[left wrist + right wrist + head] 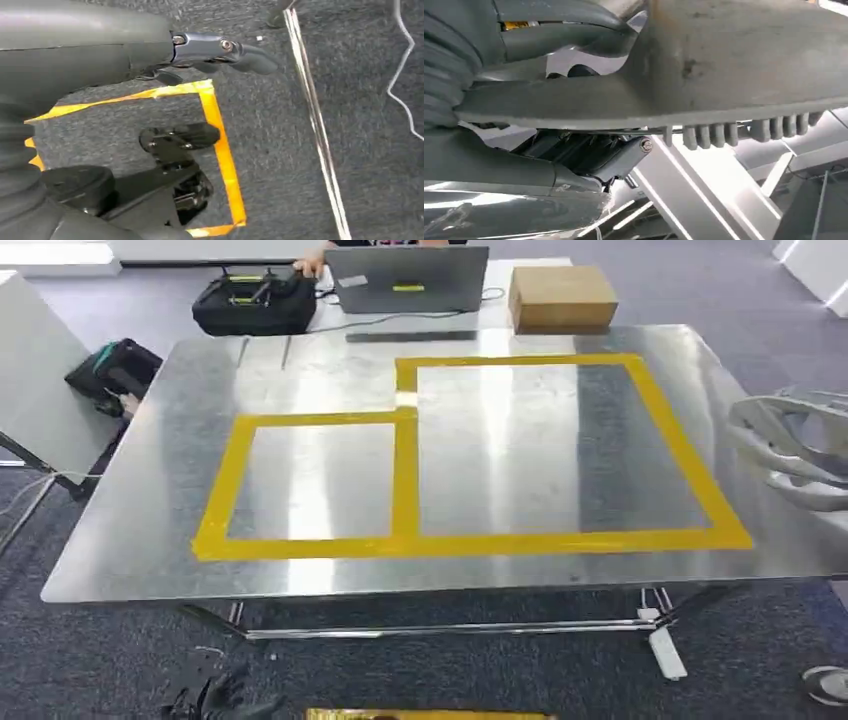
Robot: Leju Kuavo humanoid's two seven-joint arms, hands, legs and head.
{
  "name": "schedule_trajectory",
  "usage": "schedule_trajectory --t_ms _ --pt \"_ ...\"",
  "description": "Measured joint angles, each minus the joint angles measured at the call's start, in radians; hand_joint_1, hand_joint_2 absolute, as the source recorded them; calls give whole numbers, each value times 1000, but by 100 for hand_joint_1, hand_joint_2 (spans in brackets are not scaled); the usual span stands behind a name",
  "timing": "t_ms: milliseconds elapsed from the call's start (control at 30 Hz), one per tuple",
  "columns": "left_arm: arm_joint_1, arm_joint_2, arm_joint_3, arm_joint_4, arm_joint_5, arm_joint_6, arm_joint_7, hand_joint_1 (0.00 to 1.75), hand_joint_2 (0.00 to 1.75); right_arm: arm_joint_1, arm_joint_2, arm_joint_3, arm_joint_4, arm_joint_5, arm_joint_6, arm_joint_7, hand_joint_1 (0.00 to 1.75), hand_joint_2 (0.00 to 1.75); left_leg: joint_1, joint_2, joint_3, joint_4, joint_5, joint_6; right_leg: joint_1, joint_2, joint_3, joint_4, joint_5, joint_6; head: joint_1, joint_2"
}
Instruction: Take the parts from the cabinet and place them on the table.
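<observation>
A large pale grey moulded part (790, 445) with curved ribs hangs above the right edge of the metal table (140, 540). The right wrist view shows that part (724, 75) up close, with a row of short teeth along one edge. My right hand (589, 155) grips it from beneath, its dark fingers pressed against the part's underside. Two yellow tape rectangles (405, 480) mark the tabletop, and nothing lies inside them. My left hand (215, 695) hangs low by the table's near left side. In the left wrist view that left hand (220, 52) holds nothing above the carpet.
Behind the table stand a laptop (405, 280), a cardboard box (562, 298) and a black bag (255, 302), with a person's hand (310, 262) beside them. Another dark bag (115, 370) leans at the left. Yellow tape (222, 150) marks the carpet below me.
</observation>
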Motion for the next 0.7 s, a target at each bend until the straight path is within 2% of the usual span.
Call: schedule_trajectory --t_ms 33,67,100,133,200,233,267,300,333,400,433,467,500,533,567,600,700 --pt "-2 0 5 1 -2 2 0 0 175 1 0 0 0 1 -1 -3 175 175 -4 0 0 5 -8 6 -4 0 7 -11 -4 5 1 0" --pt "-5 -1 11 2 -7 6 -2 0 175 1 0 0 0 2 -3 -8 175 175 -1 0 5 -3 -15 12 -4 -1 17 -24 -11 13 -1 0" --pt "-5 -3 22 2 -11 11 -3 0 175 1 0 0 0 3 -3 -11 175 175 4 -1 15 -11 -18 16 -5 -6 25 -20 -19 16 2 0" --pt "-6 -3 34 3 -15 18 -5 0 175 -3 0 1 0 3 -6 -15 175 175 5 0 20 -12 -25 25 -3 -12 9 16 -41 17 7 0" --pt "-6 -7 53 5 -20 32 -4 0 175 -15 1 8 0 3 -13 -16 175 175 4 0 29 -12 -36 33 0 -12 -84 176 -123 17 9 0" --pt "-5 -9 61 5 -22 35 -1 0 175 -15 1 13 0 3 -17 -17 175 175 3 0 34 -11 -42 35 1 -12 -135 255 -147 18 10 0" --pt "-2 -9 70 5 -22 38 3 0 175 -16 2 18 0 4 -18 -17 175 175 3 0 40 -11 -49 35 1 -12 -172 300 -137 18 10 0" --pt "2 -10 78 5 -21 39 6 0 175 -16 3 23 0 4 -19 -19 175 175 3 0 49 -11 -55 35 1 -12 -184 293 -100 19 9 0" --pt "7 -11 87 5 -21 40 12 0 175 -16 3 28 0 5 -21 -21 175 175 3 -1 60 -11 -62 33 0 -12 -176 245 -44 19 10 0" --pt "18 -12 106 3 -21 43 18 0 175 -14 3 37 0 5 -26 -28 175 175 5 -3 84 -10 -78 24 -4 -16 -121 65 84 24 10 0" --pt "21 -10 113 3 -21 45 19 0 175 -14 6 40 1 5 -30 -32 175 175 0 -5 83 -10 -82 16 -2 -17 -96 36 81 28 11 0" --pt "21 -9 119 2 -21 47 20 0 175 -15 7 43 0 5 -34 -34 175 175 -2 -6 82 -8 -82 13 3 -13 -95 28 87 19 10 0" --pt "25 -7 124 1 -21 48 22 0 175 -13 8 48 0 5 -35 -34 175 175 -2 -8 83 -5 -77 8 2 -15 -102 29 87 15 10 0" --pt "27 -7 127 1 -21 49 22 0 175 -14 9 51 0 5 -35 -34 175 175 -3 -9 83 -4 -80 9 0 -14 -100 23 86 13 8 0" --pt "29 -5 130 1 -21 49 23 0 175 -14 10 55 0 5 -35 -35 175 175 -4 -9 84 -5 -77 24 -1 -12 -101 22 87 14 8 0" --pt "30 -4 134 0 -21 49 23 0 175 -14 10 56 0 7 -35 -35 175 175 -4 -8 84 -5 -76 31 -1 -12 -101 22 87 13 8 0" --pt "30 -4 143 -3 -23 49 29 0 175 -14 10 64 0 7 -35 -37 175 175 -4 -8 88 -15 -71 38 0 -11 -102 22 86 11 7 0"
